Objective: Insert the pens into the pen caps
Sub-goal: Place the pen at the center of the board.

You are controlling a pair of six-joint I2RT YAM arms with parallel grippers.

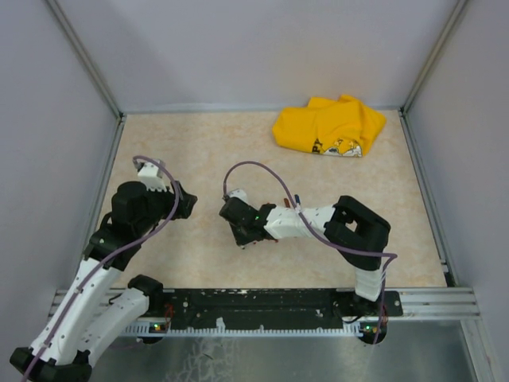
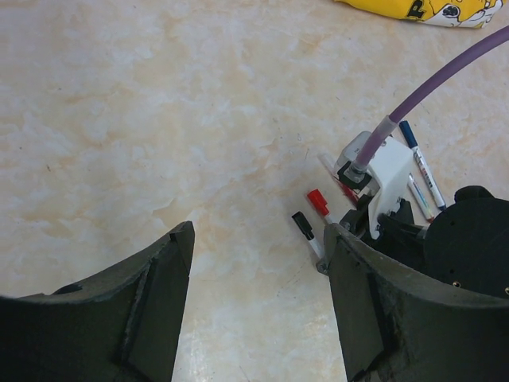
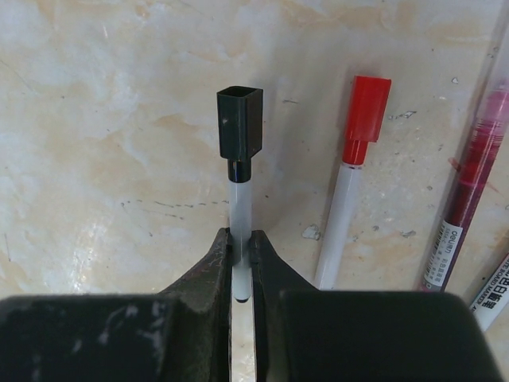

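Right wrist view: right gripper (image 3: 241, 267) is clamped on the white barrel of a pen (image 3: 240, 208) that runs up the frame centre from between its jaws; a black cap (image 3: 239, 122) sits on the pen's far end
Step in hand: judged as seating or checking the black cap on this pen; the cap looks pushed on already, though how fully I cannot tell
Neighbours: 1 pen with a red cap (image 3: 367, 109) lies just right of the held one, and a red-bodied pen (image 3: 469, 191) lies at the right edge
Left wrist view: left gripper (image 2: 254, 302) has its jaws wide apart with nothing between them; both capped pen ends show at centre right of the frame
Top view: yellow cloth (image 1: 330, 126) lies at upper right, well apart from both arms
Next move: likely release this pen and go for an uncapped one
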